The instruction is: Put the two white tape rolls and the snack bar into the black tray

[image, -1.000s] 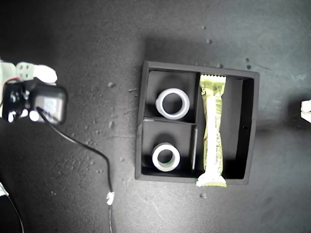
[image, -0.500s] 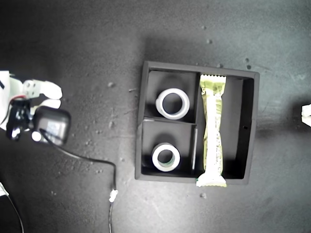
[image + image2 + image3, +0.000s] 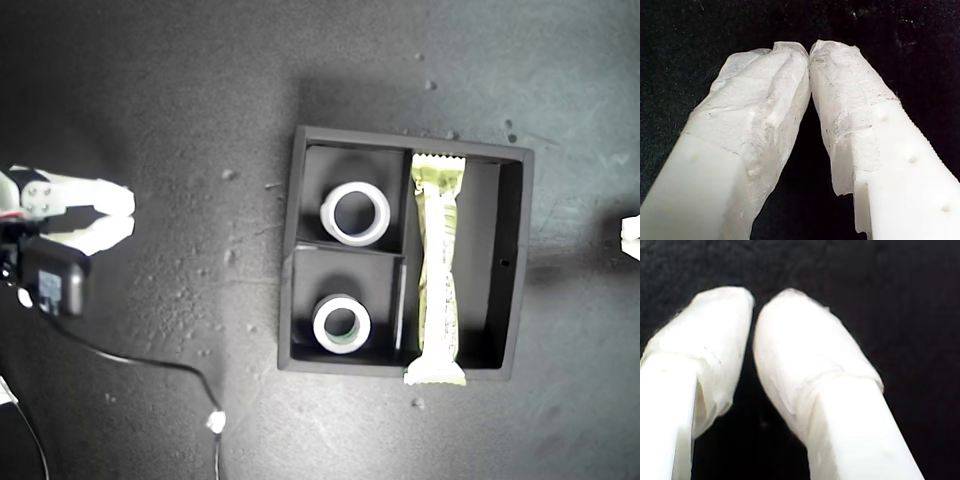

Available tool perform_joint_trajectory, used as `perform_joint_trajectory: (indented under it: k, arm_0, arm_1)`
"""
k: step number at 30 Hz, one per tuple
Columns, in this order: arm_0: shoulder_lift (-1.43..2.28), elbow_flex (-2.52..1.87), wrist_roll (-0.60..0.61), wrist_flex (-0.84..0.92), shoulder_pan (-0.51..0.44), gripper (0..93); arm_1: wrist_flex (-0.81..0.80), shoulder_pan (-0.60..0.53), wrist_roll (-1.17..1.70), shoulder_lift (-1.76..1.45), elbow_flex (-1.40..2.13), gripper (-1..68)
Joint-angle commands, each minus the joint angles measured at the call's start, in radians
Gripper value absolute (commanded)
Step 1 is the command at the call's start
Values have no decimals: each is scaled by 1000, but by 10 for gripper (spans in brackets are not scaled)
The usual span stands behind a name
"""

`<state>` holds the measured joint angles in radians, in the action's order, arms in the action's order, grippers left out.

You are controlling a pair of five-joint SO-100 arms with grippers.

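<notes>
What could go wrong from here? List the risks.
The snack bar has its lower end, as the exterior view shows it, overhanging the wall of the black tray, so a nudge might tip it out. The loose cable trailing from an arm at that view's left could snag if the arm swings.

The dark, crumb-speckled worktop (image 3: 150, 120) carries the black tray (image 3: 514, 270) right of centre in the exterior view, a thin cable (image 3: 150, 362) trailing at its left.
</notes>
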<state>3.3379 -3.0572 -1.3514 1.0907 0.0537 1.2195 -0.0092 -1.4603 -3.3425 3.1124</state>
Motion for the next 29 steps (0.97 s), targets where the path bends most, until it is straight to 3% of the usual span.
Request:
perform_joint_trajectory:
  k: [1,8,11,12,17,24,29]
  arm_0:
    - [51,-60,-12,2,-12,0]
    - [51,-81,-58,20,-66,2]
    - [51,-81,-202,97,-40,3]
    - [51,-81,-267,127,-40,3]
    - [51,-81,-545,258,-92,2]
    - [51,-81,-459,276,-94,12]
    - [51,-81,-287,304,-29,12]
  arm_1:
    - [11,8,48,-8,12,-2]
    - [69,-29,21,-8,12,34]
    - [120,-37,-43,-8,12,47]
    - [120,-38,-51,-8,12,14]
    - [124,-23,-101,5,12,-3]
    - [121,-23,-75,-8,12,-1]
    - [123,37,52,2,12,0]
